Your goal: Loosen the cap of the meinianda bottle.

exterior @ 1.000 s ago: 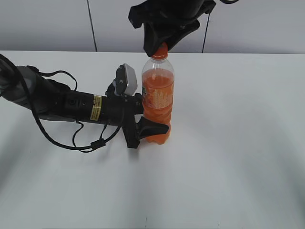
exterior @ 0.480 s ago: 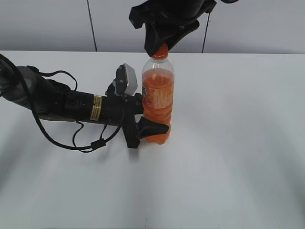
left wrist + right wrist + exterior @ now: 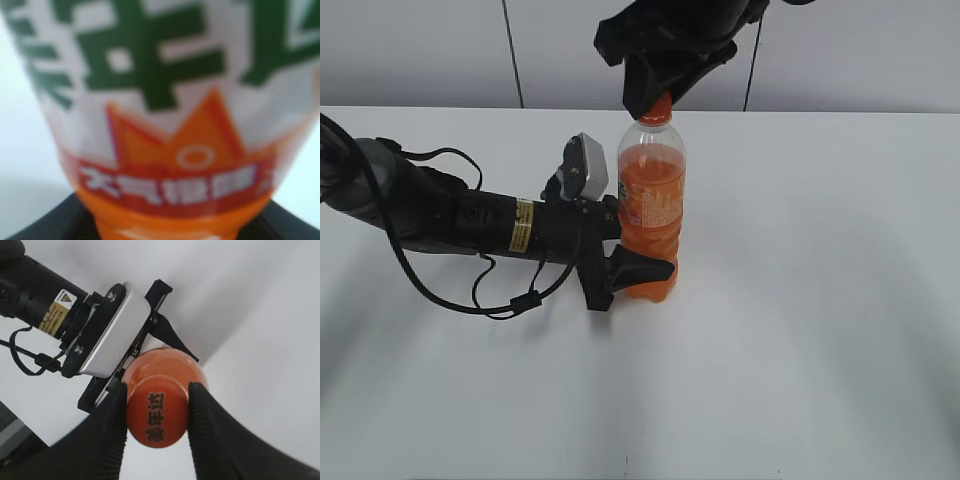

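Note:
The meinianda bottle [image 3: 651,215] stands upright on the white table, filled with orange drink. My left gripper [image 3: 625,270] comes in level from the left and is shut on the bottle's lower body. In the left wrist view the orange-and-white label of the bottle [image 3: 165,115] fills the frame, blurred. My right gripper [image 3: 658,98] reaches down from above and is shut on the orange cap [image 3: 657,108]. In the right wrist view both black ribbed fingers [image 3: 156,412] press the sides of the cap [image 3: 156,415], whose top carries dark print.
The white table [image 3: 800,320] stretches around the bottle. My left arm with its black cables [image 3: 440,220] lies across the table's left half. A grey wall panel [image 3: 860,50] stands behind the table.
My right gripper has shifted a little on the cap, as if turning slightly. The bottle and the left arm have not moved.

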Controlling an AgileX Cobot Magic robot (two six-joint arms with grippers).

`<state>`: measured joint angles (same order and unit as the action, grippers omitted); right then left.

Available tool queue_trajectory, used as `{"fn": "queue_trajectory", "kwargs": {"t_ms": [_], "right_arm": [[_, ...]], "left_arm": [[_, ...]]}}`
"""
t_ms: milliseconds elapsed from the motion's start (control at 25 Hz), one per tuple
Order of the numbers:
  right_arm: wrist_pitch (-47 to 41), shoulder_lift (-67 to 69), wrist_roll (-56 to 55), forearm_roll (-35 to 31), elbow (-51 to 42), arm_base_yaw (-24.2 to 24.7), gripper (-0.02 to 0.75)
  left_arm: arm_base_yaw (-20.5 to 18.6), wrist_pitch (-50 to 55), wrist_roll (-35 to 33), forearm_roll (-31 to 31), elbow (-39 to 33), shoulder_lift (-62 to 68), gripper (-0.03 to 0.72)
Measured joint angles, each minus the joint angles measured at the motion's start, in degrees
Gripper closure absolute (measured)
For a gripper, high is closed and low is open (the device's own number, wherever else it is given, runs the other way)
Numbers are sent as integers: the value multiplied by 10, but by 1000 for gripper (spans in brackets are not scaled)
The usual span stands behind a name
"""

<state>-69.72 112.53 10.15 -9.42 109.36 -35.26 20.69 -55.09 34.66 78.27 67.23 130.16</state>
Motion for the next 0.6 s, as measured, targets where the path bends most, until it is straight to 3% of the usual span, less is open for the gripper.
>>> {"fn": "queue_trajectory", "kwargs": {"t_ms": [600], "right_arm": [[0, 0, 364, -6, 1, 0, 462]], "left_arm": [[0, -1, -4, 0, 0, 0, 286]]}}
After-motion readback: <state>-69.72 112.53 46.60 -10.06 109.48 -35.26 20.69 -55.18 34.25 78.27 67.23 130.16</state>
